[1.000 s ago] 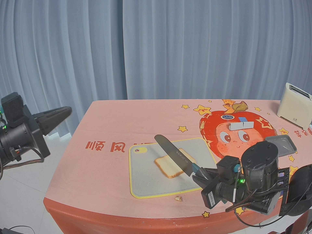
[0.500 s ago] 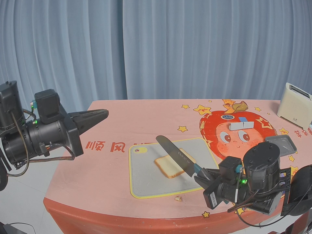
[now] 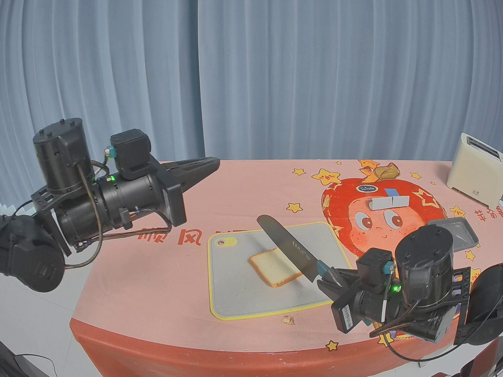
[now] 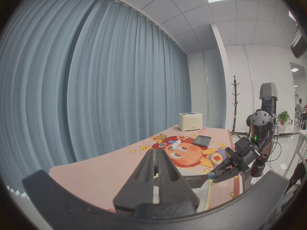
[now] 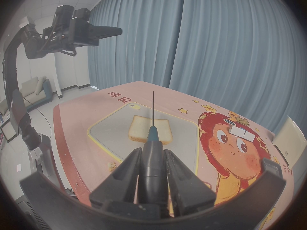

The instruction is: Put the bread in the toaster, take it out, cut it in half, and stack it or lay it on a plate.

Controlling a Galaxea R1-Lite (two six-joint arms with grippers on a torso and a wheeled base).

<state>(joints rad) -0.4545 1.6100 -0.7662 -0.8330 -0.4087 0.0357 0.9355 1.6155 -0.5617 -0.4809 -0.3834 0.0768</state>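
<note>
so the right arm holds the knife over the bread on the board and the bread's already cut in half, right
No: the right wrist view shows the bread as one whole, uncut slice. The rest, knife and board, is right.

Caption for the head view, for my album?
Right pincer holds knife over bread on cutting board; left pincer hangs shut, higher up.

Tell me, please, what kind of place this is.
Probably a robot test room staged as a kitchen, not a home: a toaster and a cutting board with bread sit on a cartoon-print table, before grey-blue curtains under office ceiling panels.
</note>
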